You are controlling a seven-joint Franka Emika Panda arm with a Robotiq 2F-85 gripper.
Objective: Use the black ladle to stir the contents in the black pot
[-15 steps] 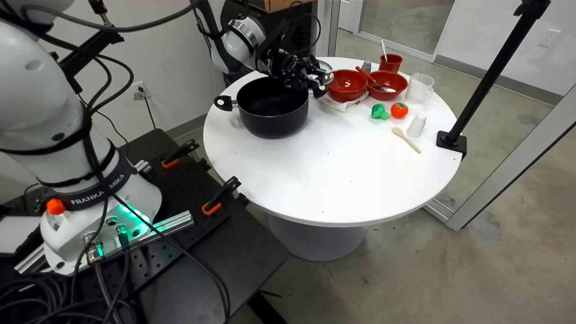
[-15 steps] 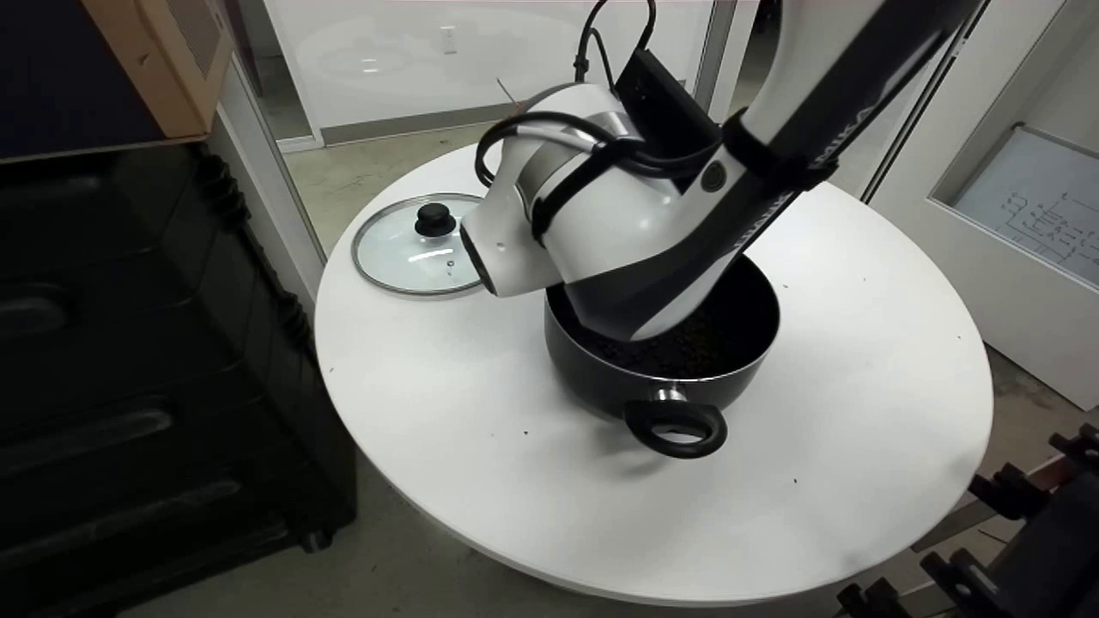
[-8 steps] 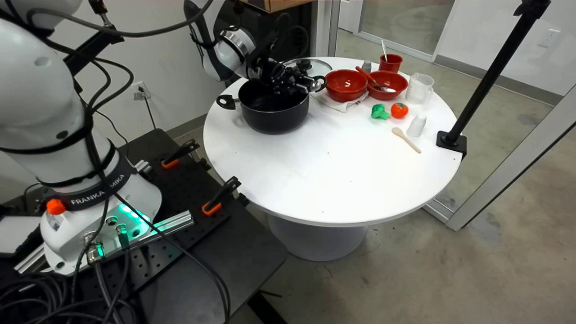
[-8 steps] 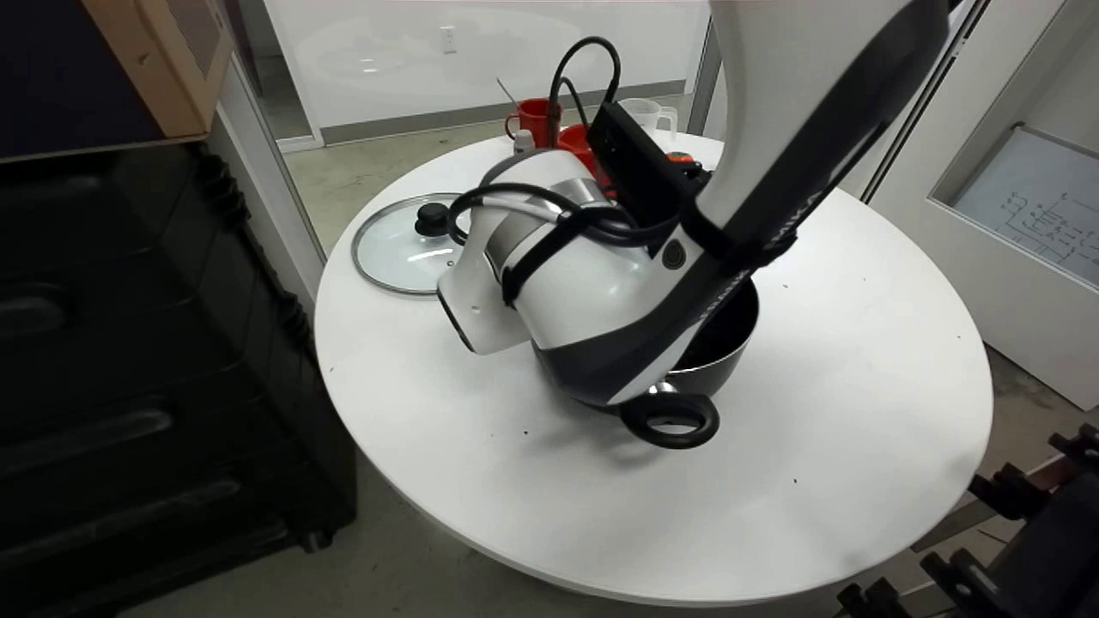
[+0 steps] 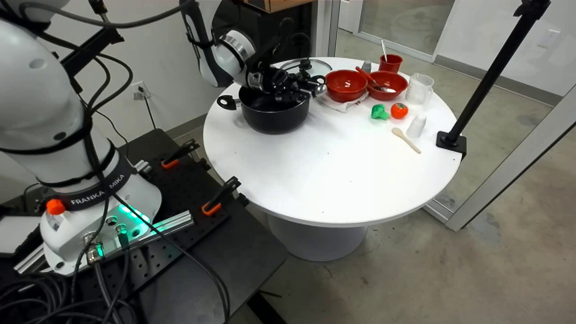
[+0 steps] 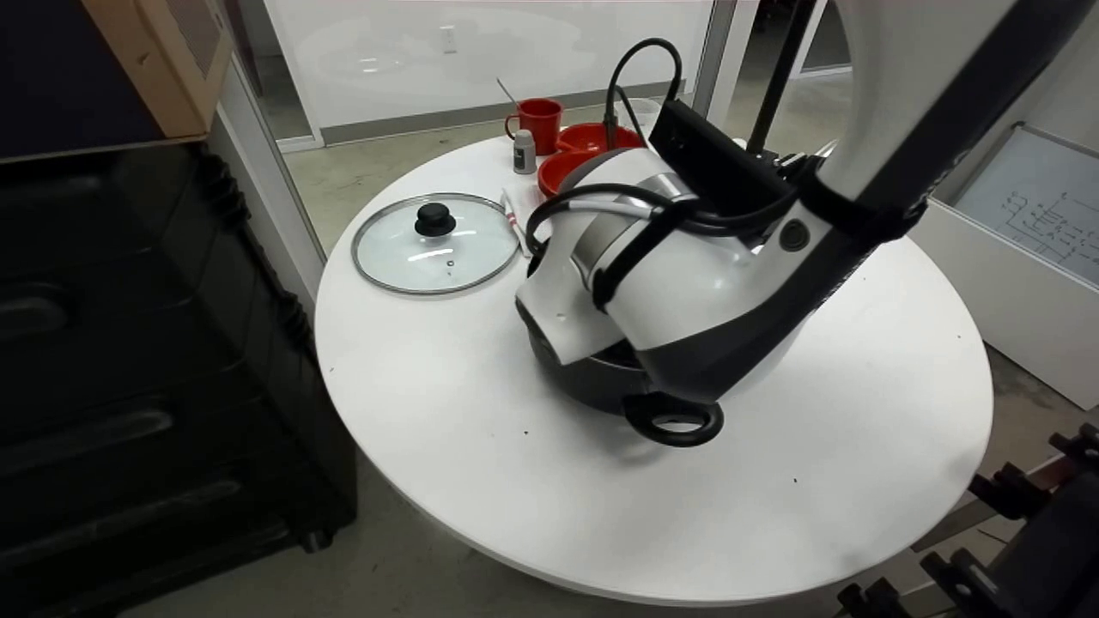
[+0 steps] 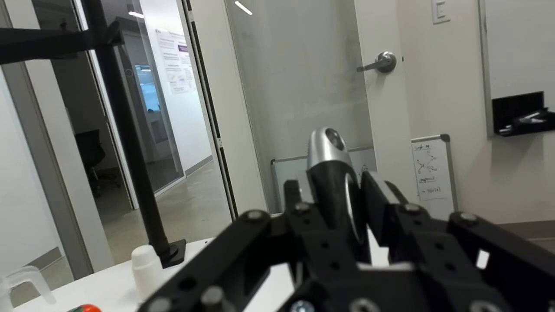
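Note:
The black pot point(image 5: 274, 119) stands on the white table and also shows in an exterior view point(image 6: 592, 382), mostly hidden behind the arm. My gripper point(image 5: 303, 87) is over the pot, near the rim on the side of the red bowls. In the wrist view my gripper point(image 7: 334, 193) is shut on the black ladle point(image 7: 330, 173), by its black handle with a silver end. The handle's silver tip point(image 5: 320, 91) sticks out past the fingers. The ladle's bowl and the pot's contents are hidden from view.
A glass lid point(image 6: 395, 249) lies beside the pot. Red bowls point(image 5: 345, 92), a red mug point(image 5: 390, 64), a clear jug point(image 5: 419, 88), a tomato point(image 5: 398, 110), a green piece point(image 5: 379, 112), a white shaker point(image 5: 416, 126) and a wooden spoon point(image 5: 406, 140) lie further off. A black post point(image 5: 488, 67) is clamped to the edge.
The arm with the ladle first swung one way over the pot, then part of the way back. The silver tip now sits lower. The pot shifted slightly during the first half second.

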